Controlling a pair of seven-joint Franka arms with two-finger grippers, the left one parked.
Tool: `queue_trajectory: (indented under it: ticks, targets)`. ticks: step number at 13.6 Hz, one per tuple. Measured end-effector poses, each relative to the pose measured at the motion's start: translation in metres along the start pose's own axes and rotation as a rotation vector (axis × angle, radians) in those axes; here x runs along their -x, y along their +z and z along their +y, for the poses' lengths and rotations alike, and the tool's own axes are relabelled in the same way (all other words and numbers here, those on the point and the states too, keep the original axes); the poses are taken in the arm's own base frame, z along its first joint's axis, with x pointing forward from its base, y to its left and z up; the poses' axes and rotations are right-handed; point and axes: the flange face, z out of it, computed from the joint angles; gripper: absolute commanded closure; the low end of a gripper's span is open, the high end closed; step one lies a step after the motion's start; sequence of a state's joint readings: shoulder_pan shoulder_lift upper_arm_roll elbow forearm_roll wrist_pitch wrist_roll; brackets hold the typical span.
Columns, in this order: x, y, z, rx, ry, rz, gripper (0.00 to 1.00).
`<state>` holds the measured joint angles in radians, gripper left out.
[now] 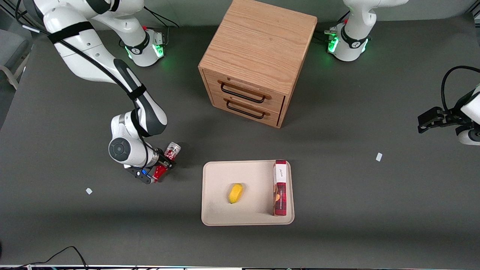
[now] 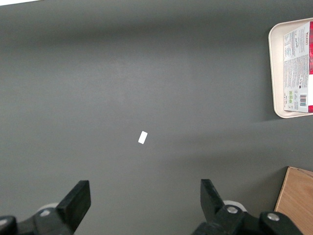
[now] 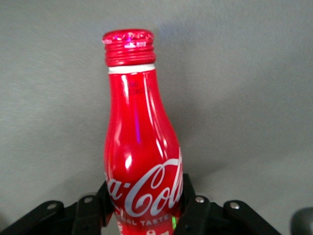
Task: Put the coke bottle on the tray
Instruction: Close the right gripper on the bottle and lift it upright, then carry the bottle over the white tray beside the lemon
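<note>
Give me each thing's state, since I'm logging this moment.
coke bottle: capped, gripped, off the tray.
gripper: shut on the coke bottle, beside the tray.
tray: holds a lemon and a box.
cabinet: both drawers closed.

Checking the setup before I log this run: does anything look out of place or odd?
Nothing is spilled or damaged. The coke bottle is held in the gripper, off the tray toward the working arm's end. Two white scraps lie on the table.

Coke bottle clamped (arm bent low).
</note>
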<state>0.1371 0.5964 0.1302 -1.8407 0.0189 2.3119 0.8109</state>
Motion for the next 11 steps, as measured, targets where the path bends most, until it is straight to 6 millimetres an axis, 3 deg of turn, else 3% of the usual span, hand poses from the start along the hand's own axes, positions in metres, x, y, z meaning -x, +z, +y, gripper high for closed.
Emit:
queue_trajectory:
  ticks: [2,6,7,9,11]
  targets:
    - [0.001,-0.046,-0.004,-0.015,-0.075,0.031,1.00]
    - [0.011,-0.204,-0.011,-0.038,-0.306,0.093,1.00]
    - [0.015,-0.235,-0.017,-0.052,-0.368,0.113,1.00]
    - [0.025,-0.273,-0.041,-0.091,-0.486,0.146,1.00]
    - [0.033,-0.273,-0.078,-0.136,-0.560,0.141,1.00]
